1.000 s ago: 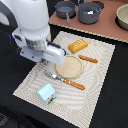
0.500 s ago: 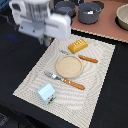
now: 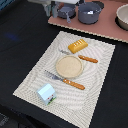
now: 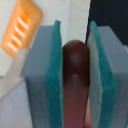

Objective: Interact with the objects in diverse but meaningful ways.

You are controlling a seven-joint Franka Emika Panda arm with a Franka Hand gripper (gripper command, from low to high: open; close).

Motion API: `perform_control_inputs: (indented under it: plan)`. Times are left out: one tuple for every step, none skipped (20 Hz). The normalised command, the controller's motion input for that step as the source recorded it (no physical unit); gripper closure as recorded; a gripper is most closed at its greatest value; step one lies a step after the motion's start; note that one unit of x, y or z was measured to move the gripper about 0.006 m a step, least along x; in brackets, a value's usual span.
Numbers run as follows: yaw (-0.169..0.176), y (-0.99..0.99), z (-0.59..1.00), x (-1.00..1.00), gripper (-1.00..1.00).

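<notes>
In the wrist view my gripper [image 4: 74, 44] is shut on the thin red-brown sausage [image 4: 75, 75], which sits between the two teal pads [image 4: 52, 75]. The golden scored bread loaf [image 4: 20, 27] lies below it on the mat. In the exterior view only a grey part of the gripper [image 3: 50, 7] shows at the top edge, high above the mat. The bread loaf [image 3: 78, 46], a tan round plate [image 3: 69, 66] and the pale blue-white carton [image 3: 46, 93] rest on the striped placemat [image 3: 35, 75]. A grey long-handled saucepan [image 3: 66, 11] stands at the back. The white speckled piece is out of view.
An orange-handled fork [image 3: 67, 81] and an orange-handled knife [image 3: 85, 58] lie beside the plate. A larger grey pot [image 3: 89, 12] and a pale bowl [image 3: 122, 17] stand on the pink board [image 3: 100, 29] at the back. A dark table surrounds the mat.
The arm has risen from over the mat's left part and moved toward the back, leaving the exterior view almost entirely.
</notes>
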Motion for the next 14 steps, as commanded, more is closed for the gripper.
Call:
perform_control_inputs:
  plan:
    - [0.024,0.69,-0.33,-0.51,1.0]
    - [0.024,0.65,-0.36,-0.53,1.0]
    - [0.023,0.62,-0.38,-0.5,1.0]
    - [0.021,0.59,-0.38,-0.49,1.0]
    - [0.021,0.55,-0.39,-0.5,1.0]
    - [0.02,0.52,-0.4,-0.52,1.0]
    - [0.023,0.49,-0.39,-0.52,1.0]
    - [0.025,0.47,-0.38,-0.52,1.0]
    - [0.025,0.47,-0.38,-0.5,1.0]
    - [0.024,0.43,-0.38,-0.42,1.0]
    - [0.018,0.4,-0.37,-0.28,1.0]
    - [0.012,0.36,-0.36,-0.13,1.0]
    - [0.0,0.37,-0.34,-0.07,1.0]
    - [0.0,0.33,-0.32,-0.03,1.0]
